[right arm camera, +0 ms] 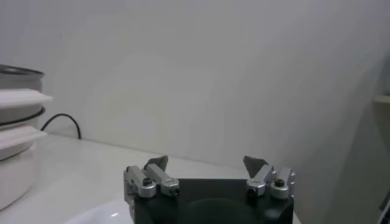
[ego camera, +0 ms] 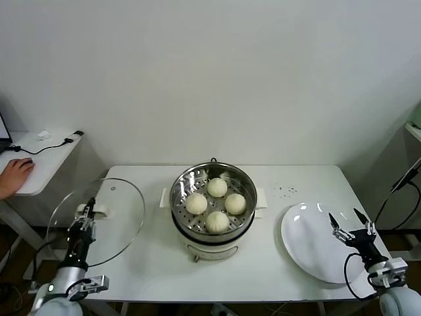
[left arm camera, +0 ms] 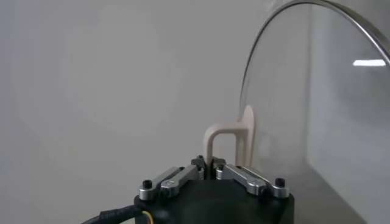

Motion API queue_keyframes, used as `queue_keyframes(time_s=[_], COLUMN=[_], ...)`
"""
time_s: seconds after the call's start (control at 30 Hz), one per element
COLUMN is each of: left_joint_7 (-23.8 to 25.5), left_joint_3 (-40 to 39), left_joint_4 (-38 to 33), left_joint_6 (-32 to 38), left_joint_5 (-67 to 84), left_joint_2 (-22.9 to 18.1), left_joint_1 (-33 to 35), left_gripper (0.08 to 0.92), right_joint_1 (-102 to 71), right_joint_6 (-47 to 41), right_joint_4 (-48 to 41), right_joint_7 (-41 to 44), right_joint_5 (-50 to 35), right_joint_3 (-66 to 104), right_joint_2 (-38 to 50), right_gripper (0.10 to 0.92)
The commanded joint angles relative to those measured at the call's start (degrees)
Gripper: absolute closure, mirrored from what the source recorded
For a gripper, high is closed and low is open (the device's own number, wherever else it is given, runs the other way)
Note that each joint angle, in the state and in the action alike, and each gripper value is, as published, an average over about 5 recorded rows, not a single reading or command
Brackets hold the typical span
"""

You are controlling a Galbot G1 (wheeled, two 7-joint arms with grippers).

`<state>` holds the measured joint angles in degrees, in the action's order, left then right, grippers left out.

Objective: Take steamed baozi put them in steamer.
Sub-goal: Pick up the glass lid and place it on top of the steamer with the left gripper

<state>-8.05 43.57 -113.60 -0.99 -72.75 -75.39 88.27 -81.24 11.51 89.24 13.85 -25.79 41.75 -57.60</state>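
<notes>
Stainless steel shines from the steamer in your head view, sitting mid-bench between your two hands, with all four steamed baozi already resting on its perforated tray. Your left hand is off to the steamer's left side, clenched on the white handle of the glass lid, which it holds up on edge, apart from the pot. Your right hand hovers released over the white plate, which now carries nothing, well to the steamer's right.

In your left wrist view, the left hand's fingers pinch the cream loop of the lid handle, and the glass disc rises just beyond them.

In your right wrist view, the right hand's jaws stand wide with nothing between them; the steamer's base shows off to one side.

By my judgement the loading is done. The likely next move is covering: swing the lid across, level it, and centre it over the rim before you release.
</notes>
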Motion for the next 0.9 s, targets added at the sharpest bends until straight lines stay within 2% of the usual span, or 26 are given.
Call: queue_keyframes(time_s=[0.03,0.23,0.37,0.47,0.6,0.7,0.9], left_joint_7=[3.1,8.2,15.3,21.9,28.2,30.3,31.3], left_joint_3=[-6.5,-21.7,-32.9,-39.9,-45.1,-47.9,-52.7], left_joint_4=[-13.8,-13.8,-13.7,-13.2,-11.6,-9.0,-3.7], left_joint_6=[-13.3,-26.2,-35.0,-38.5,-40.7,-41.4,-41.7], left_joint_5=[1.3,-1.8,-5.8,-9.5,-13.7,-16.5,-20.5], left_joint_2=[7.5,14.7,15.0,12.6,8.6,4.4,-3.7], left_joint_1=[4.2,-5.0,-14.5,-20.5,-24.6,-26.4,-29.1], left_gripper=[0.857,0.857,0.857,0.857,0.857,0.857,0.857], right_joint_1=[2.8,4.6,5.7,6.2,6.4,6.4,6.4], right_joint_6=[0.2,0.1,0.1,0.1,0.2,0.3,0.6], right_joint_4=[-1.9,-3.2,-3.9,-4.5,-4.8,-5.1,-5.7], right_joint_7=[-0.1,-0.4,-0.7,-0.9,-0.8,-0.7,-0.6], right_joint_5=[0.6,1.9,2.6,2.9,3.2,3.3,4.0], right_joint_3=[-1.2,-2.6,-3.3,-3.5,-3.4,-3.2,-2.8], right_joint_2=[0.2,0.5,0.6,0.6,0.4,0.4,-0.2], right_gripper=[0.203,0.203,0.203,0.203,0.203,0.203,0.203])
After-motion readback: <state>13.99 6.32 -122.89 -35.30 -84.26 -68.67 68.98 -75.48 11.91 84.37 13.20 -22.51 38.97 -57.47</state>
